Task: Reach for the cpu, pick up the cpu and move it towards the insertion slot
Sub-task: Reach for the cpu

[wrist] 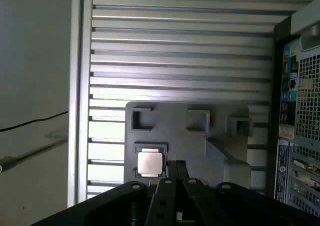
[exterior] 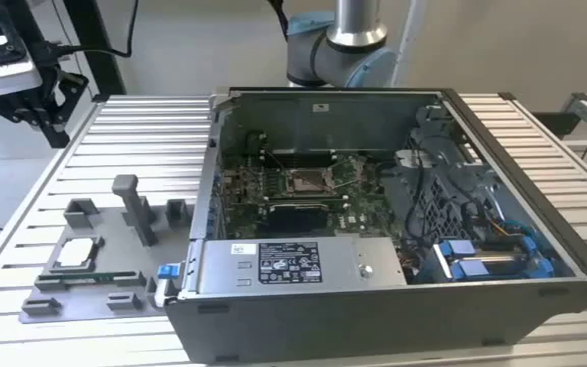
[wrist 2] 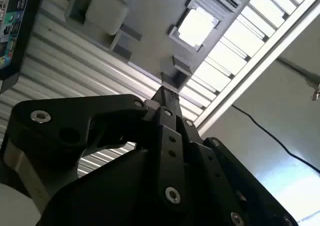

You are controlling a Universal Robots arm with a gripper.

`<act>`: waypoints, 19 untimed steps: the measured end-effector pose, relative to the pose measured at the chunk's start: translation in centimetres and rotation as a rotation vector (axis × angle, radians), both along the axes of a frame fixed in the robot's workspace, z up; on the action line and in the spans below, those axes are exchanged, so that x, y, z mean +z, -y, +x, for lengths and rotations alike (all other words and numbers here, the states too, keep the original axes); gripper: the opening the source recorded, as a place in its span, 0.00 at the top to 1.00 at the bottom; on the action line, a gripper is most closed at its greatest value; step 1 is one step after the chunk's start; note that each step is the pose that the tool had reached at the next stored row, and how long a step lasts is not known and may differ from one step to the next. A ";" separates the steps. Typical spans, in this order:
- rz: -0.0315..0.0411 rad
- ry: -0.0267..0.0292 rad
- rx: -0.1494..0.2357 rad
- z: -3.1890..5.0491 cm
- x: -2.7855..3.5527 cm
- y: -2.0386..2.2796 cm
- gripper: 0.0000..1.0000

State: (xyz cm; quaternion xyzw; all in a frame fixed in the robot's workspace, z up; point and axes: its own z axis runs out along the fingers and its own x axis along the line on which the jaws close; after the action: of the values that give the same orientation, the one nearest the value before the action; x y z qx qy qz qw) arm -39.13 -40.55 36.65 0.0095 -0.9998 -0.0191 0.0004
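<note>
Squarely within the fixture (wrist: 175,136), cpu (wrist: 150,163).

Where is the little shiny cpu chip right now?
The cpu lies in a pocket of the grey fixture plate on the slatted table, at the exterior view's left of the open computer case.

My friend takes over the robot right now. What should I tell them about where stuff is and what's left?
Gripper: shut, holding nothing, up over the ribbed table, to the exterior view's left of the computer case.
Cpu: lying flat in its pocket on the grey fixture plate, not touched.
Insertion slot: on the board inside the open case.
Done: nothing picked up yet.
Left: reaching the cpu, gripping it, carrying it toward the slot.
</note>
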 end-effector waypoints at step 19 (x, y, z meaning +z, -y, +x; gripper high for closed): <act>0.0021 0.0008 0.000 -1.01 -0.02 0.77 1.00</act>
State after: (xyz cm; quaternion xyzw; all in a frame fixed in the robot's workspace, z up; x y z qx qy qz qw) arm -40.14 -41.33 36.63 0.0095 -0.9998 -0.0201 0.0000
